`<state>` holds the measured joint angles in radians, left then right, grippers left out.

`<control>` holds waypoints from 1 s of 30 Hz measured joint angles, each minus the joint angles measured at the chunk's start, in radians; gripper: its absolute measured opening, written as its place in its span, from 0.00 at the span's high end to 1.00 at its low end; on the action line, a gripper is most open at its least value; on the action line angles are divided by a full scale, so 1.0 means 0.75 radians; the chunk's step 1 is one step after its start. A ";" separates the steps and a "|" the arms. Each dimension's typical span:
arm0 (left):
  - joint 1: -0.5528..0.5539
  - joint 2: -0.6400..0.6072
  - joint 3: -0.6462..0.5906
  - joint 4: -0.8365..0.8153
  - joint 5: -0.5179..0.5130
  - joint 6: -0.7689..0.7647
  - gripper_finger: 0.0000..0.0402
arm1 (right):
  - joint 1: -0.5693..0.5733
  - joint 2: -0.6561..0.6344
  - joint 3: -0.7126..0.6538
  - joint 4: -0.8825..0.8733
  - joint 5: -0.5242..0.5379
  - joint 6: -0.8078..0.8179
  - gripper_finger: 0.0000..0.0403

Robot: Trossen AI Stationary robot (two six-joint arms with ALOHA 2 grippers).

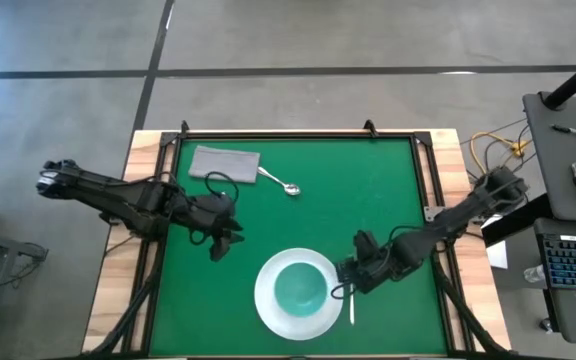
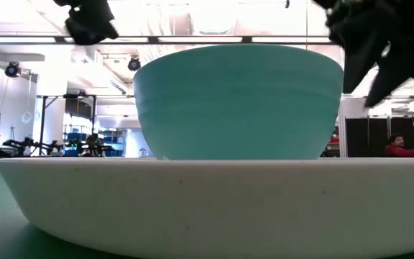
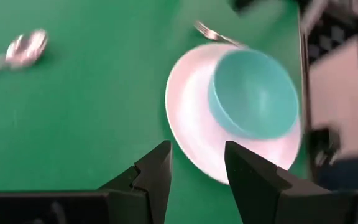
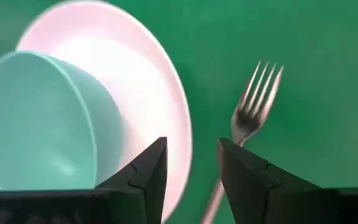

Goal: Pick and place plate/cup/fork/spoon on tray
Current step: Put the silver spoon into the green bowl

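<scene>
A: The bench point(image 1: 388, 190), covered in flat green matting, is shown from above. A smooth, round white plate point(image 1: 268, 305) is seen near its front edge, and a glossy teal cup point(image 1: 299, 288), bowl-shaped and without a handle, is set inside it.

B: A slim silver fork point(image 1: 352, 308) is laid flat just beside the plate's right rim, tines spread. A silver spoon point(image 1: 280, 183) with an oval bowl is found well apart, towards the back, next to a folded grey cloth point(image 1: 225, 162).

A: The right end effector point(image 1: 347, 274) is held low at the plate's right edge, above the fork; its fingers are parted by a narrow gap and nothing is gripped.

B: The left end effector point(image 1: 222, 240) is poised left of the plate, likewise slightly parted and empty.

A: From table height, only the plate's wall and the cup are made out; fork and spoon are hidden.
</scene>
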<state>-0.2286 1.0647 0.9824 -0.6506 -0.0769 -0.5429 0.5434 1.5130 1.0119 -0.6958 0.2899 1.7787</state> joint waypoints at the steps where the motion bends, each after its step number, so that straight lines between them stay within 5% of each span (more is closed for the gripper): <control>1: 0.001 0.019 0.015 -0.001 0.019 0.112 0.67 | -0.010 -0.021 0.018 -0.047 0.010 -0.066 0.66; 5: 0.047 0.130 0.102 -0.014 0.013 0.628 0.67 | -0.056 -0.103 0.084 -0.284 0.015 -0.263 0.66; 9: 0.240 0.295 0.173 -0.040 0.007 0.865 0.67 | -0.091 -0.190 0.123 -0.487 0.050 -0.290 0.66; 18: 0.772 0.703 0.423 -0.067 0.391 1.184 0.67 | -0.092 -0.504 0.062 -0.578 0.207 -0.313 0.65; 25: 0.850 0.954 0.590 -0.093 0.411 1.435 0.67 | -0.095 -0.763 -0.040 -0.615 0.279 -0.339 0.64; 30: 0.861 1.129 0.704 -0.374 0.421 1.543 0.67 | -0.095 -0.876 -0.100 -0.614 0.285 -0.305 0.65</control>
<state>0.4172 1.9114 1.5105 -0.9310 0.2391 0.6142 0.4725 0.8561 0.9369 -1.1564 0.5033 1.5501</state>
